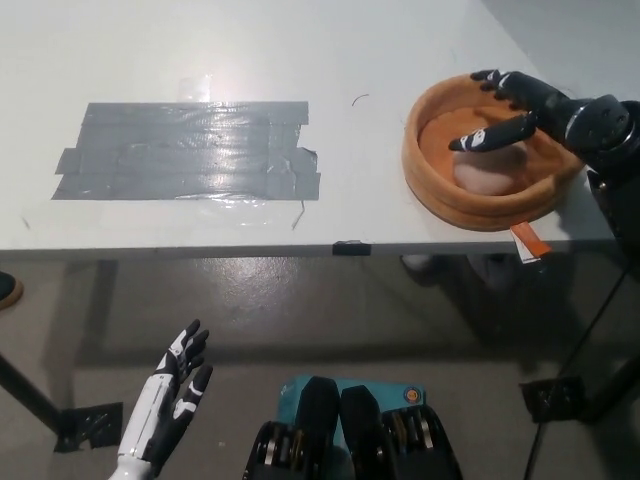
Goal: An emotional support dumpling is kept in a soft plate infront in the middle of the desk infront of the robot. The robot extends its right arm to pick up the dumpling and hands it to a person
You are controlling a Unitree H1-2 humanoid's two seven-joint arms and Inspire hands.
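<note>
One pale dumpling (487,172) half hidden under black right hand (525,110), fingers spread above it, inside one orange soft plate (430,175) on bench (380,50), white left hand (165,405) low, fingers apart, wrist cut off.

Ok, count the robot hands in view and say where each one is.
2. The white left hand hangs open below the table edge at lower left; the black right hand reaches, fingers apart, over the orange plate.

plate (437,190) rim rings dumpling (487,176) — top open | desk (350,60) bare beside
</note>
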